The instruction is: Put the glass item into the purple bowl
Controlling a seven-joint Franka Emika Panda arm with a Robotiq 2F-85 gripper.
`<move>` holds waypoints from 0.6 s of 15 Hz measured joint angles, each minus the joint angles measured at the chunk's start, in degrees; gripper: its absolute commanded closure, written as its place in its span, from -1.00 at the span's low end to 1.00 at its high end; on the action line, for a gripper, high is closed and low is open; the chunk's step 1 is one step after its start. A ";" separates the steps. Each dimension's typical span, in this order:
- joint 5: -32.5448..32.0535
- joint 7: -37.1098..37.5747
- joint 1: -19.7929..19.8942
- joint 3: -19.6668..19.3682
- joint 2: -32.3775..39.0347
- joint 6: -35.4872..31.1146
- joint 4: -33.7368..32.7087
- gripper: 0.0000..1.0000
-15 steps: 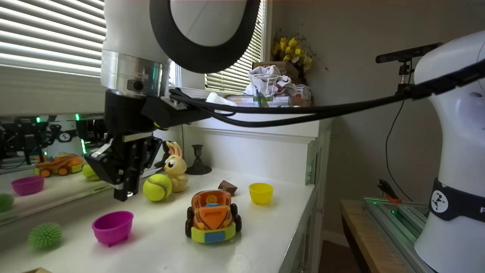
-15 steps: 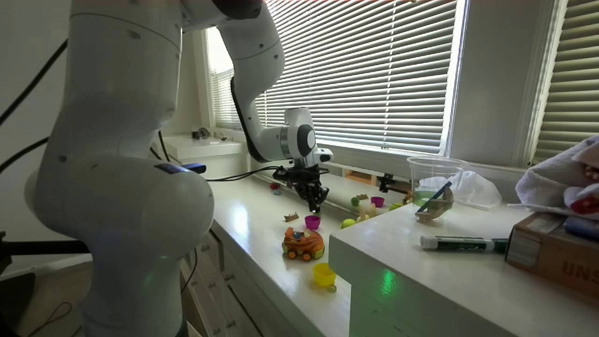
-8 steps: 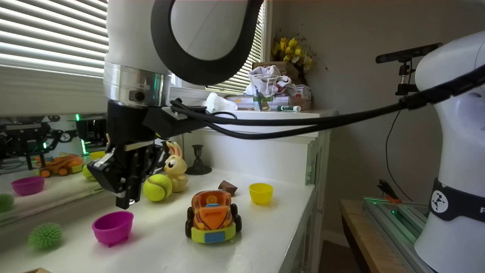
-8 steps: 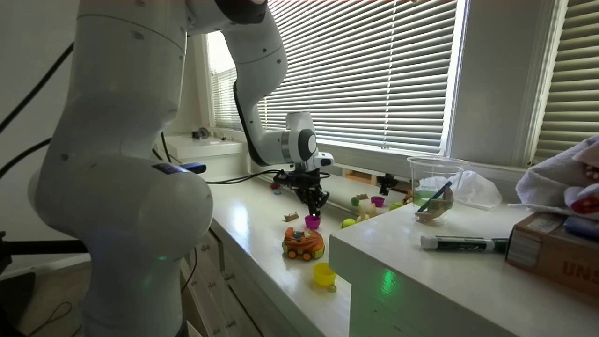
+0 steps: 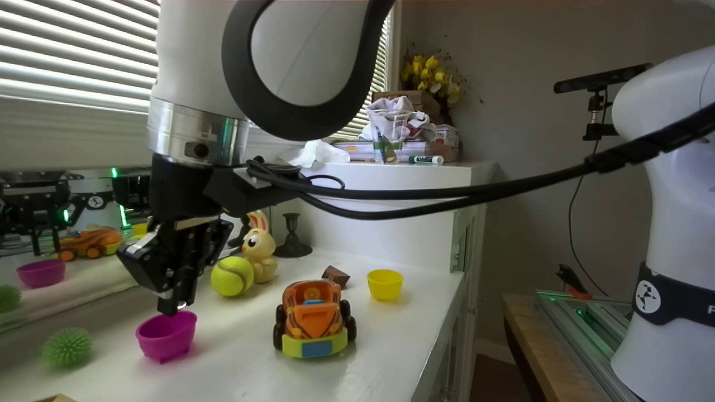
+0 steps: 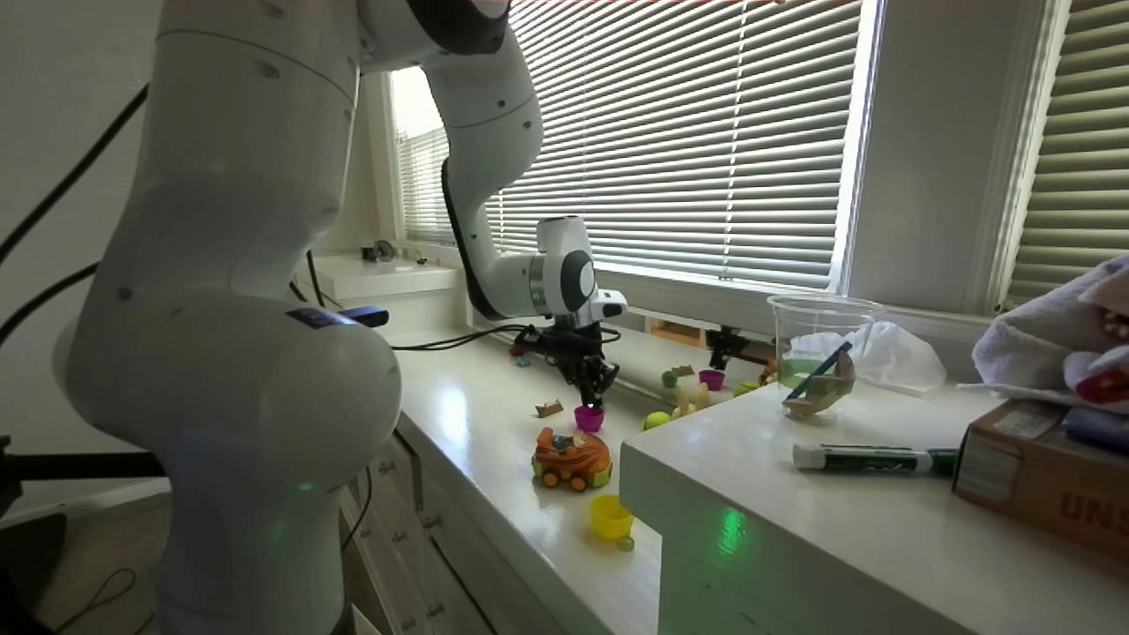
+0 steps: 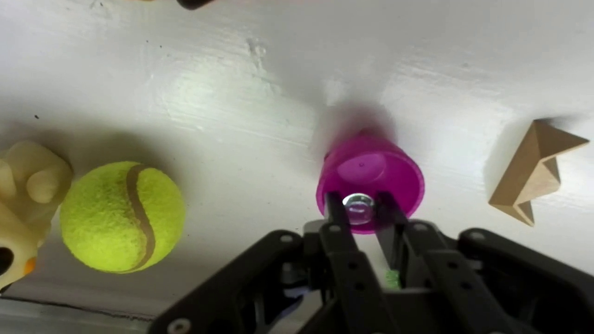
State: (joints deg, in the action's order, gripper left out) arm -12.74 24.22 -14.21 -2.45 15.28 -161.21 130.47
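Observation:
Between the fingertips of my gripper (image 7: 358, 208) I see a small clear round glass item (image 7: 358, 209), and the jaws are shut on it. Directly behind it in the wrist view lies the mouth of the purple bowl (image 7: 401, 178), a small magenta bowl standing on the white counter. In an exterior view, the gripper (image 5: 173, 306) points downward with its tips close above the bowl's back rim, and the glass shows as a bright glint; the purple bowl (image 5: 166, 338) is upright. From farther off, the purple bowl (image 6: 589, 420) appears right under the dark fingers.
A tennis ball (image 7: 123, 217) and a toy rabbit (image 5: 259, 251) stand near the bowl, as do a green spiky ball (image 5: 67, 347) and a brown angular piece (image 7: 524, 176). An orange toy car (image 5: 314, 321) and a yellow bowl (image 5: 385, 286) stand farther along. A mirror backs the counter.
My gripper has come down and slightly left in an exterior view, ending close over the purple bowl with the glass item still held. The bowl has not moved.

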 measured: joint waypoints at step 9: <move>0.38 -1.86 0.05 0.33 1.18 -5.67 0.11 -0.90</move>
State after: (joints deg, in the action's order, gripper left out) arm -12.36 22.36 -14.15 -2.13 16.46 -166.87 130.59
